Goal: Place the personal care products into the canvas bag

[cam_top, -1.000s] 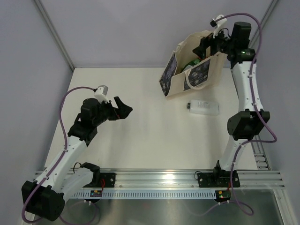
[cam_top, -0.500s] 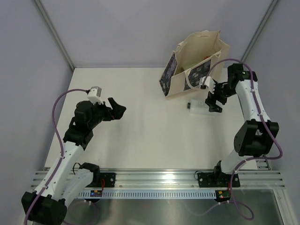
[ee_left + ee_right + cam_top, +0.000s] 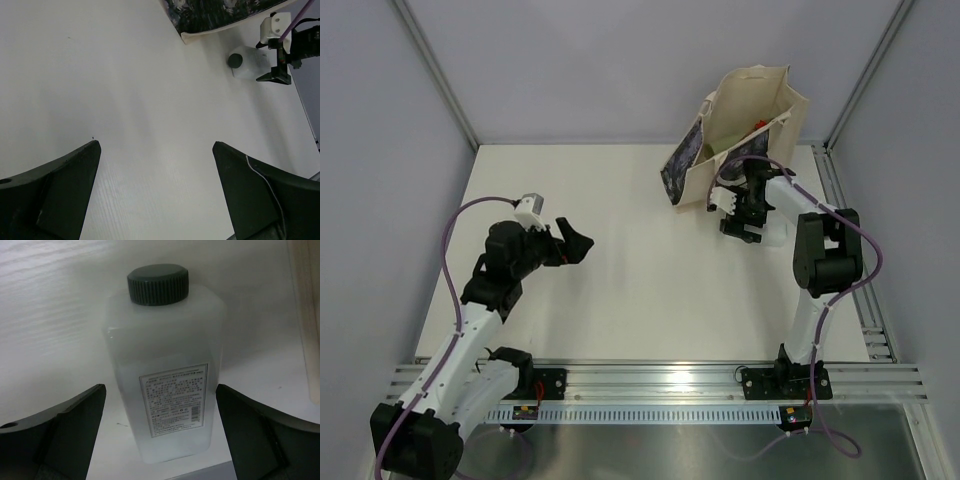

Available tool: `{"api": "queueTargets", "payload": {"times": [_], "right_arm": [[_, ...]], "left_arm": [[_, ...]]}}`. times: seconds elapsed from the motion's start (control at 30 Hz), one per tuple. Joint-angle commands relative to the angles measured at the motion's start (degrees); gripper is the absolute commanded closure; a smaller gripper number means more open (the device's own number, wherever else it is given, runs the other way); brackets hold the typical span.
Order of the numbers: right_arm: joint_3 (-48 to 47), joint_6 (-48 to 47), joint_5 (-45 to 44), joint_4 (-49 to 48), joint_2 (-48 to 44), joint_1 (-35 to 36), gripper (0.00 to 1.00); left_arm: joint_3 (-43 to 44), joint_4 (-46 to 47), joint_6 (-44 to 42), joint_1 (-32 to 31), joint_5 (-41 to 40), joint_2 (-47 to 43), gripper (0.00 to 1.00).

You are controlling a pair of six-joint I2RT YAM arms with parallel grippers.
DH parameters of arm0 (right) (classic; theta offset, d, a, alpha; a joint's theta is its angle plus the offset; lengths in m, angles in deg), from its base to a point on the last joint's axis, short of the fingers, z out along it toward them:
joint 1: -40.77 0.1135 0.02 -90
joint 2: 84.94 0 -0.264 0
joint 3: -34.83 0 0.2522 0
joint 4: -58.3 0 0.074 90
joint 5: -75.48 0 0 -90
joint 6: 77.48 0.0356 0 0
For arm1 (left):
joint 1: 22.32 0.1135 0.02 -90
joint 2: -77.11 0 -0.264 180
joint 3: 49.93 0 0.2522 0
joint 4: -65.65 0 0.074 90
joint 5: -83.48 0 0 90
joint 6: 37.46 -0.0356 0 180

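Observation:
A clear bottle (image 3: pixel 165 365) with a dark cap lies flat on the table, label side up. My right gripper (image 3: pixel 160 387) hangs over it, open, one finger on each side and neither touching it. From the top view the right gripper (image 3: pixel 740 228) covers most of the bottle (image 3: pixel 778 235), just in front of the canvas bag (image 3: pixel 740 100). The bag stands open, with something red (image 3: pixel 760 124) showing inside. My left gripper (image 3: pixel 575 243) is open and empty over the left half of the table. Its wrist view shows the right gripper, the bottle (image 3: pixel 247 67) and the bag (image 3: pixel 215 15) far off.
Grey walls close in the table on the left, back and right. The bag stands at the back right, near the right-hand wall post. A metal rail with both arm bases (image 3: pixel 660 385) runs along the near edge.
My right arm has swung down from above the bag's mouth to the bottle on the table, gripper still open. The left arm has shifted slightly, staying open.

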Motion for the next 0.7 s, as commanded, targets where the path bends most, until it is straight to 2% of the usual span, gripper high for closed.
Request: {"api": "queueTargets", "payload": {"times": [0.0, 0.23, 0.3, 0.37, 0.43, 0.47, 0.5, 0.53, 0.67], "right_arm": [[1.74, 0.48, -7.34, -4.02, 2.44, 0.94, 0.01], [9.74, -1.28, -10.34, -5.61, 2.45, 2.97, 0.01], [10.35, -1.89, -8.42, -2.47, 2.10, 3.23, 0.07], [10.88, -2.25, -4.64, -2.26, 0.44, 3.32, 0.22], [9.05, -3.38, -2.18, 2.36, -0.45, 3.23, 0.36], [6.08, -2.96, 1.58, 5.26, -0.63, 3.32, 0.58], [4.66, -2.52, 4.05, 9.99, -0.63, 3.32, 0.67], [3.60, -2.16, 5.82, 11.69, -0.80, 3.32, 0.72], [1.40, -0.85, 14.42, 17.23, -2.30, 3.41, 0.82]], "left_arm": [[-1.18, 3.03, 0.78, 0.36, 0.89, -2.57, 0.01], [-0.65, 3.38, 0.43, 0.45, 0.36, -1.52, 0.01], [0.22, 3.64, 0.25, 0.53, 0.98, -0.03, 0.01], [0.93, 3.56, 0.08, 0.53, 1.76, 1.03, 0.01], [1.46, 4.17, 0.08, 0.53, 2.38, 2.08, 0.01], [1.55, 4.52, 0.25, 0.53, 3.08, 2.35, 0.01], [1.46, 4.96, 0.34, 0.53, 3.52, 2.53, 0.01], [1.37, 5.66, 0.51, 0.53, 3.88, 2.88, 0.01], [1.11, 6.19, 1.04, 0.53, 4.76, 3.14, 0.01]]}}
